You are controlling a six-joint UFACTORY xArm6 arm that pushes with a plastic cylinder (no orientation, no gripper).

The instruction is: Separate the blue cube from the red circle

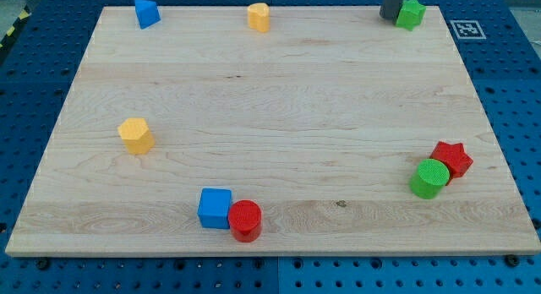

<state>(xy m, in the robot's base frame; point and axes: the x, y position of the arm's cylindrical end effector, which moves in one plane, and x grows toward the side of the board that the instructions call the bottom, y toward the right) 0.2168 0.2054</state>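
Observation:
The blue cube point(215, 208) sits near the view's bottom edge of the wooden board, left of centre. The red circle point(246, 220), a short cylinder, touches the cube's right side. My rod shows as a dark shape at the view's top right, and my tip point(390, 17) rests just left of a green star-shaped block point(412, 13). The tip is far from the cube and the red circle, across the board.
A blue triangular block point(146, 13) lies at the top left and a yellow block point(259, 17) at the top centre. A yellow hexagon-like block point(135, 135) sits at the left. A green cylinder point(429, 177) touches a red star point(452, 159) at the right. The board point(279, 108) rests on blue pegboard.

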